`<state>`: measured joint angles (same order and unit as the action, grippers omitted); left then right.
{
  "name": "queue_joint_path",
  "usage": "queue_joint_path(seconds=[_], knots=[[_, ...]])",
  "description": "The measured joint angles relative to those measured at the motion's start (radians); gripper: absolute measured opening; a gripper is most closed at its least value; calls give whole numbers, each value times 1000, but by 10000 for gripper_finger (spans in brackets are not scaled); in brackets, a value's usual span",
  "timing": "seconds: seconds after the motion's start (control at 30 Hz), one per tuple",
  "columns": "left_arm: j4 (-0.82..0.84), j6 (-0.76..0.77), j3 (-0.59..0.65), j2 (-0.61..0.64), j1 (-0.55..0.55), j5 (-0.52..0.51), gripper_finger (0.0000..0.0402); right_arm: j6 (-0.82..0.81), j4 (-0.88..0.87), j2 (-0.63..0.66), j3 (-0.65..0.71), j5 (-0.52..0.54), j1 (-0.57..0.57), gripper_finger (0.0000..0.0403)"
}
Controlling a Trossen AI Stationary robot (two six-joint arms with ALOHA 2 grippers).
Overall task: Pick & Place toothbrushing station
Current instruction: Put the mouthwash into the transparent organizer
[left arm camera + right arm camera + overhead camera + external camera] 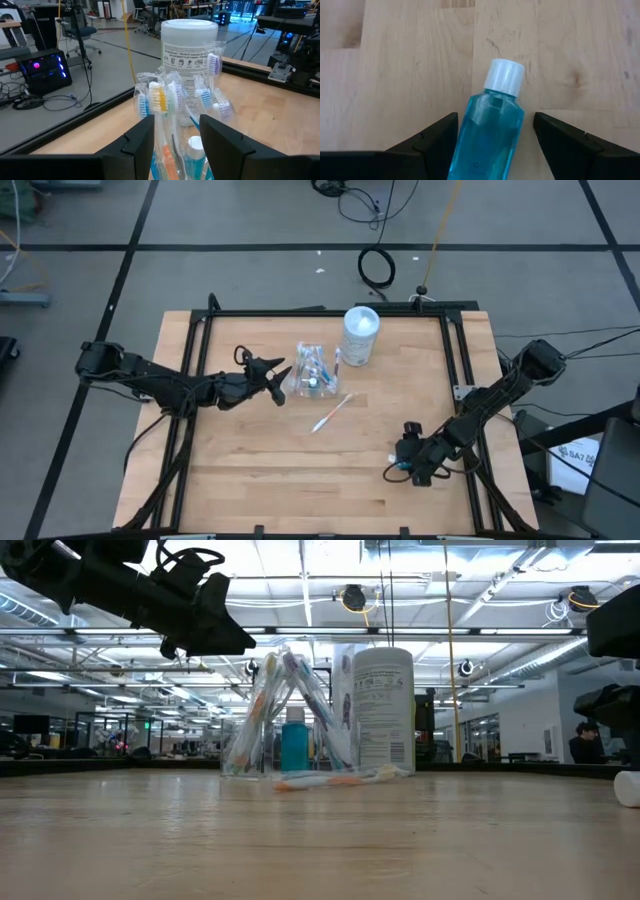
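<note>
High view: the clear plastic cup (pixel 312 372) stands near the middle of the wooden table (pixel 250 470), toward its far edge, packed with toothbrushes (pixel 159 100) that lean bristles-up, and with a blue tube (pixel 294 745) upright among them. One loose toothbrush (pixel 331 413) lies flat on the table just in front of the cup, at a slant. The white canister (pixel 360 335) stands just beside the cup, on its far right side.

The left gripper (pixel 279 383) hangs above the table right next to the cup's left side. In the left wrist view its two dark fingers (pixel 137 145) are spread apart, with the brush handles and a white tube cap showing between them.

The right gripper (pixel 402 463) is low over the table's front right part, well apart from the cup. In the right wrist view its fingers (pixel 437 140) are spread on either side of a blue bottle (pixel 487 135) with a white cap, lying on the wood; neither finger touches it.
</note>
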<state>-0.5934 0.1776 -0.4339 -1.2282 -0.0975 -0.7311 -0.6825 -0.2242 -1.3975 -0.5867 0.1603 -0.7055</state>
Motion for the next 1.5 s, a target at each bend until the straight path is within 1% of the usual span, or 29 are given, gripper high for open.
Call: queue_joint_path(seconds=[0.13,0.27,0.37,0.5,0.6,0.73,0.8,0.83,0.93,1.0,1.1,1.17,1.23,1.3,1.4,1.5], knots=[[0,-18,0,0,0,-1,163,26,8,-1,2,5,0,220],[0,-19,0,0,0,-2,163,6,31,-3,4,29,4,180],[0,-19,0,0,0,-1,163,-22,38,-5,5,75,4,159],[9,-17,0,0,0,-1,163,9,76,-6,7,160,13,150],[7,1,0,0,0,8,163,121,200,-6,7,270,29,151],[-14,8,0,0,0,42,163,379,421,-6,6,445,78,144],[-36,7,-1,0,0,64,163,512,531,-6,6,496,119,137],[-50,3,-1,0,0,81,163,568,581,-6,6,502,143,134],[-106,-26,-1,0,0,173,163,694,704,-6,6,486,229,129],[-142,-53,-1,0,0,263,163,756,758,-9,6,443,290,129],[-188,-100,-2,0,0,428,163,830,820,-25,5,370,370,128],[-222,-144,-2,-2,-1,501,163,870,864,-36,5,306,412,128],[-273,-154,-4,-14,-3,516,164,903,899,-49,5,254,446,128],[-278,-168,-17,-29,-5,516,164,950,941,-61,5,227,470,128],[-269,-195,-48,-70,-6,525,167,1041,1001,-62,5,228,491,128],[-267,-199,-95,-128,-6,583,184,1101,1047,-62,5,227,505,128]])
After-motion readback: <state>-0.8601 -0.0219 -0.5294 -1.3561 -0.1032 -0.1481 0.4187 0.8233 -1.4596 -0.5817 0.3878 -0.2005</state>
